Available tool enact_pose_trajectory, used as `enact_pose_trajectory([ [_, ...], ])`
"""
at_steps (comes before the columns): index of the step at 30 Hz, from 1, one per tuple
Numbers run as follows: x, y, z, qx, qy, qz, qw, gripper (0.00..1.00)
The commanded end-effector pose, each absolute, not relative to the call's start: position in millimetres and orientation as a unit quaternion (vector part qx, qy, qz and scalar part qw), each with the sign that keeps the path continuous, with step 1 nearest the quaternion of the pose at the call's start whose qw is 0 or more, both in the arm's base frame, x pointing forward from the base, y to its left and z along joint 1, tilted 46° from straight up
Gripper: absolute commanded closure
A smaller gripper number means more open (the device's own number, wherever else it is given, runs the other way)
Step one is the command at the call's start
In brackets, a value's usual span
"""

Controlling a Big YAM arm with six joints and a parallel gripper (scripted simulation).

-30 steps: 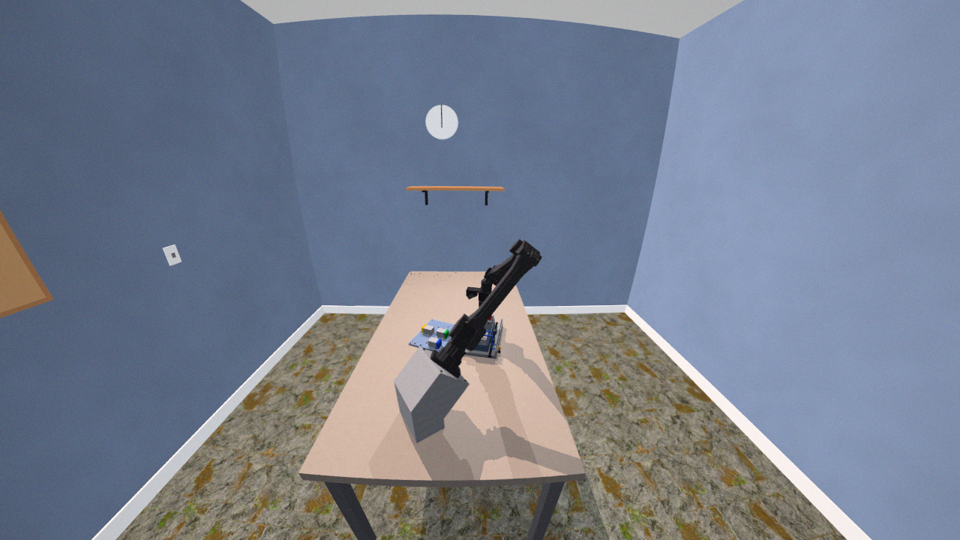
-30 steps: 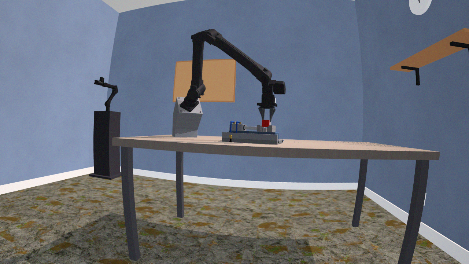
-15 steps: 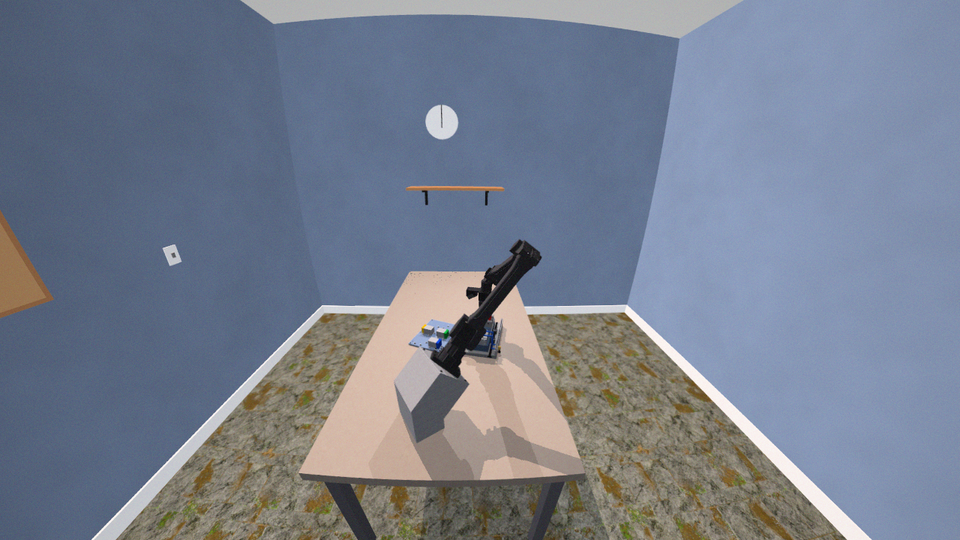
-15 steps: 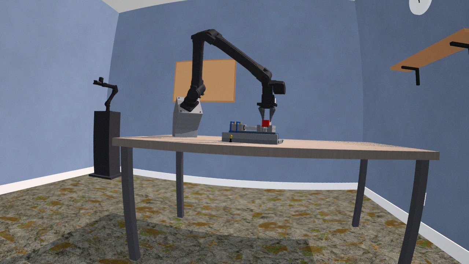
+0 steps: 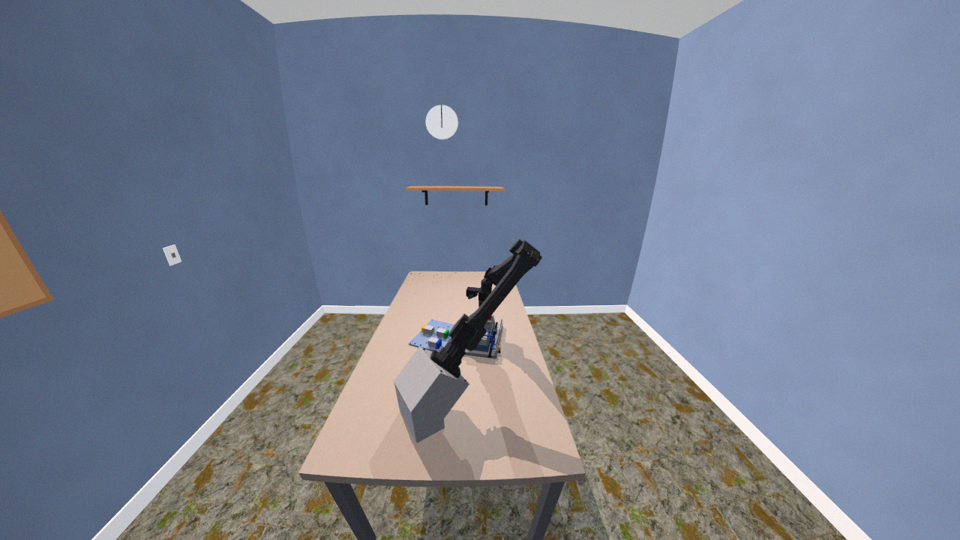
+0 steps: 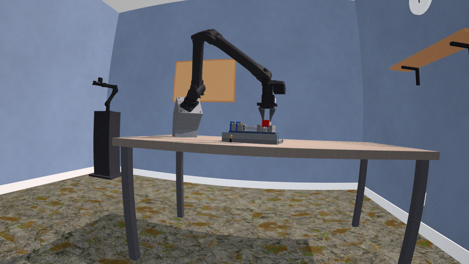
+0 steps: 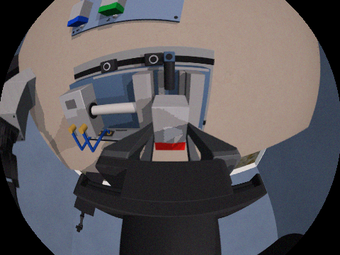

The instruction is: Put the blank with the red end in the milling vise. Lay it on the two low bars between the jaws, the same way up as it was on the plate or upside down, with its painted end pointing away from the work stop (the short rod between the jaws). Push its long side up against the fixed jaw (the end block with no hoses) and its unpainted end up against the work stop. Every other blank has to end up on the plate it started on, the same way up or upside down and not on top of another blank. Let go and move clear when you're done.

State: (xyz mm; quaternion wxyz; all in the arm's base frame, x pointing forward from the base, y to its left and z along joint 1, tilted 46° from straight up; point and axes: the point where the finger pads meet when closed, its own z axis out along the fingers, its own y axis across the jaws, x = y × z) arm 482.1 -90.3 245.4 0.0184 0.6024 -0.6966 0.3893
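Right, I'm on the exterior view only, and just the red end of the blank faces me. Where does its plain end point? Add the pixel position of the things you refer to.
Observer: The wrist view shows the plain end of the red-ended blank (image 5: 490,318) (image 6: 265,123) (image 7: 170,118) facing the work stop (image 7: 169,76), the black rod.

Operator: Good. The plate is out of my sight. What's on it?

Observer: Three blanks in the top view: blue-ended (image 5: 434,342) (image 7: 80,12), green-ended (image 5: 441,331) (image 7: 112,6) and yellow-ended (image 5: 427,329).

Operator: Any piled up?

Observer: No, they sit apart on the blue plate (image 5: 415,344) (image 7: 152,15).
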Motion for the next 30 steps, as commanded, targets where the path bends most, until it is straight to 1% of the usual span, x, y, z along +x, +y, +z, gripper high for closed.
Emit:
enact_pose_trajectory([
  [1, 481.5, -90.7, 248.1, 0.604, -0.693, 0.393, 0.014, 1.00],
  [30, 482.4, -92.1, 246.7, 0.604, -0.693, 0.393, 0.014, 1.00],
])
